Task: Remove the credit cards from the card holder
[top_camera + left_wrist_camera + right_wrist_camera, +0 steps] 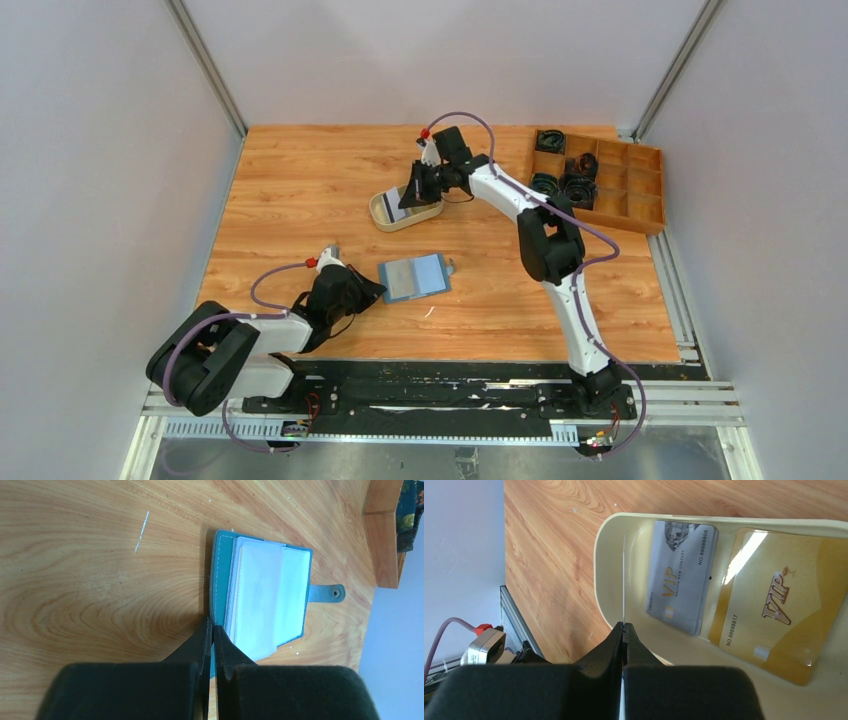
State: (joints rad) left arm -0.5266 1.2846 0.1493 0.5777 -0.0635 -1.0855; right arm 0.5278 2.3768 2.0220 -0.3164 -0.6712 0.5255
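The wood-grain desk (300, 190) carried three things. The blue card holder (415, 277) lay open and flat near the front middle, its tab pointing right. The cream oval tray (376, 210) sat farther back, well apart from it. The wooden compartment box (628, 222) rested at the far right corner.

A fixed camera high behind the robot looks down and forward over the whole wooden table (300, 180), from near edge to far. The left wrist camera rides low and close over the near-left boards and looks past the left gripper (212, 627) at the card holder (265, 595), which the overhead view shows at centre. The right wrist camera hangs close over the cream tray (609, 555), sighting along the right gripper (623, 626). Overhead, that tray lies farther back.
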